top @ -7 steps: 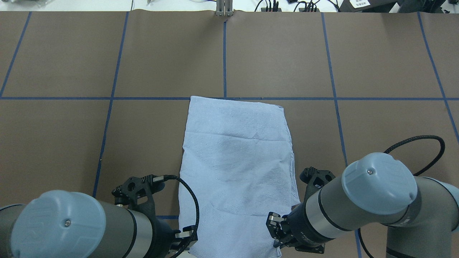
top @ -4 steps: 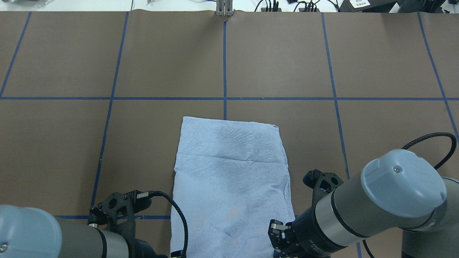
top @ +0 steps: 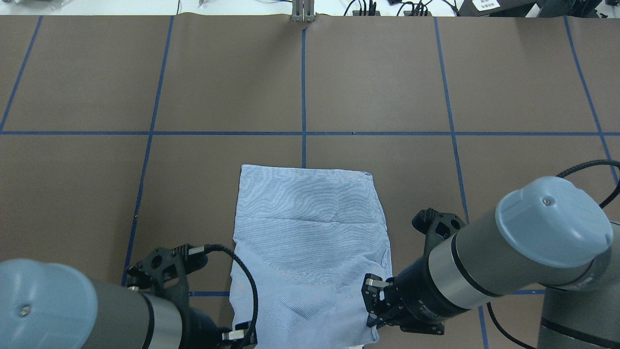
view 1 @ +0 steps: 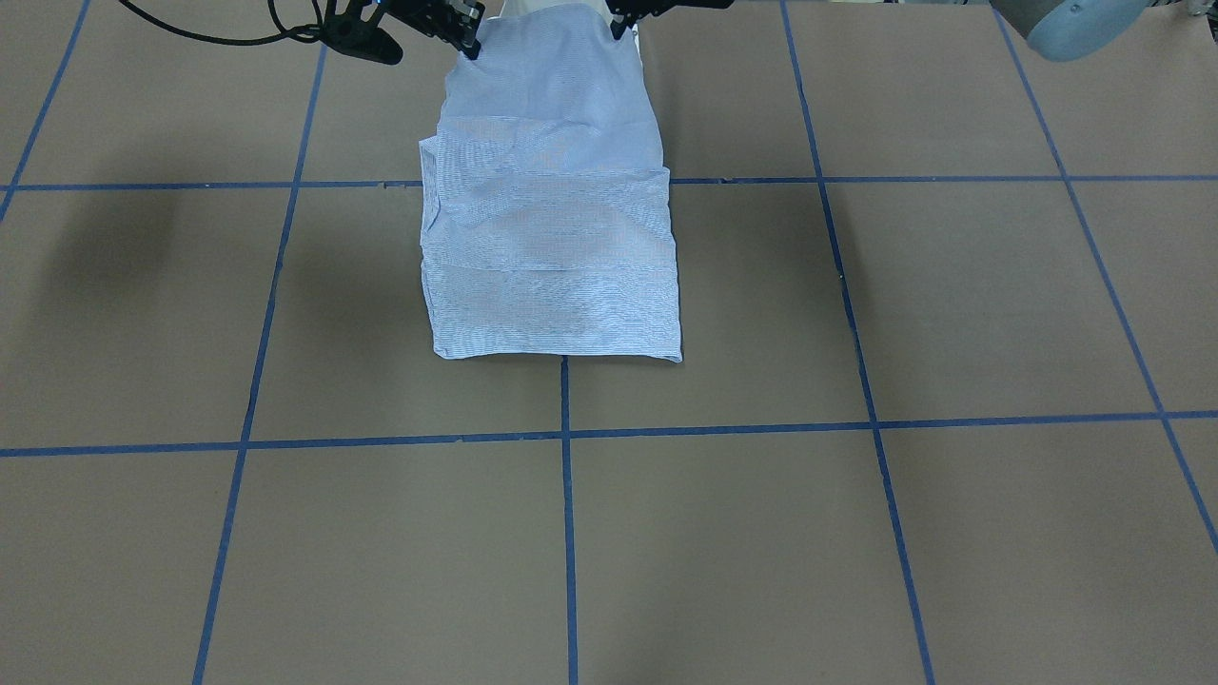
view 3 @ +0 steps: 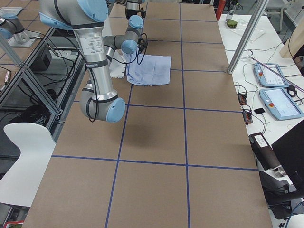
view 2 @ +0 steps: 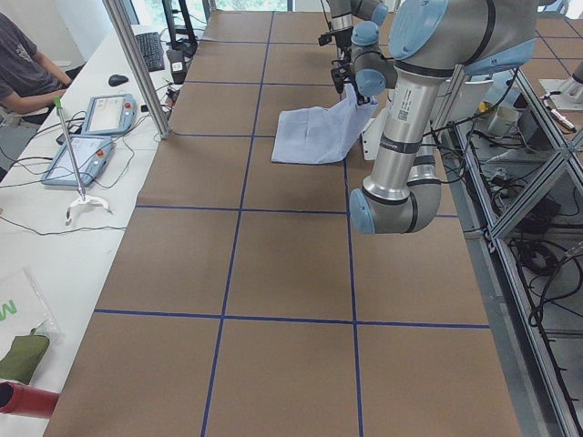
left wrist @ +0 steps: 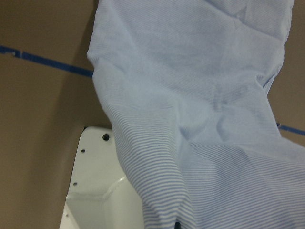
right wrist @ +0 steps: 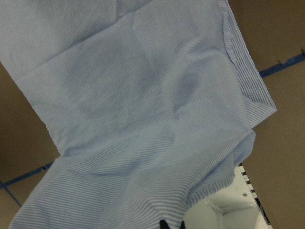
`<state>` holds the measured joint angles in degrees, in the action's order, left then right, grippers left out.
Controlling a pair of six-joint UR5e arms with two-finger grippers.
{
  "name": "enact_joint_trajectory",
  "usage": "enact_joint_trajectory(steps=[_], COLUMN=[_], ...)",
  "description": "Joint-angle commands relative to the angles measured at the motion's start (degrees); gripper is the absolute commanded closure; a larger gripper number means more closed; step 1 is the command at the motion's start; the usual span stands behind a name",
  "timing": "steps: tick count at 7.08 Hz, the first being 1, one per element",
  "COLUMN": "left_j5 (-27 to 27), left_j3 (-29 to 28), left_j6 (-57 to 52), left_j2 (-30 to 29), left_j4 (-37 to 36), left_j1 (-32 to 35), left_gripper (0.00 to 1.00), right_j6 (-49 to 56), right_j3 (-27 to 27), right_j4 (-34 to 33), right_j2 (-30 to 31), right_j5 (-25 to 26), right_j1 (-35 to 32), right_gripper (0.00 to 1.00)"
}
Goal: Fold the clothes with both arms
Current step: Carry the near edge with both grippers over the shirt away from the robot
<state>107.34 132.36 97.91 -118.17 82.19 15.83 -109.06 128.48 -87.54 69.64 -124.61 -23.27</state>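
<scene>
The light blue-and-white striped shirt [top: 310,232] lies folded into a long rectangle on the brown table, its far edge flat and its near end lifted at the robot's side. My left gripper [top: 241,336] is shut on the near left corner. My right gripper [top: 372,310] is shut on the near right corner. In the front-facing view the shirt [view 1: 552,247] rises at the top to the right gripper [view 1: 468,38] and the left gripper [view 1: 620,17]. Both wrist views are filled with hanging cloth [left wrist: 200,109] [right wrist: 143,105]. Buttons, pocket and collar are hidden.
The brown table [top: 145,72] is marked with blue tape lines. The white pedestal base [left wrist: 95,191] shows under the hanging cloth, also in the right wrist view [right wrist: 228,210]. Tablets and cables [view 2: 91,127] lie on a side bench beyond the table's far edge.
The shirt has slid toward the robot; its far edge has left the blue cross line. Both grippers have risen with the near corners and still hold them.
</scene>
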Motion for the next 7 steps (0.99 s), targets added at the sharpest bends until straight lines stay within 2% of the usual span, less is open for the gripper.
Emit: enact_joint_trajectory(steps=[1, 3, 4, 5, 7], left_j5=[0.06, 0.15, 0.15, 0.15, 0.24], left_j3=[-5.16, -13.13, -17.88, -20.8, -21.88], left_j6=[-4.64, -4.74, -4.57, -4.66, -5.09], left_j2=[-0.4, -0.4, -0.4, -0.4, -0.22], left_j4=[2.7, 10.4, 16.88, 20.6, 20.99], left_j1=[6.21, 8.77, 8.86, 9.65, 11.93], left_gripper=[1.0, 1.0, 1.0, 1.0, 1.0], right_j6=[2.17, 4.64, 7.08, 9.1, 10.17], right_j3=[-5.16, -8.67, -11.55, -16.89, -20.62], right_j4=[-0.09, -0.09, 0.0, 0.17, 0.35], right_j2=[-2.4, -2.49, -3.36, -6.5, -8.46], right_j5=[-0.1, 0.24, 0.94, 1.3, 1.39], right_j1=[-4.48, -8.44, -8.64, -9.33, -10.74], right_gripper=[1.0, 1.0, 1.0, 1.0, 1.0])
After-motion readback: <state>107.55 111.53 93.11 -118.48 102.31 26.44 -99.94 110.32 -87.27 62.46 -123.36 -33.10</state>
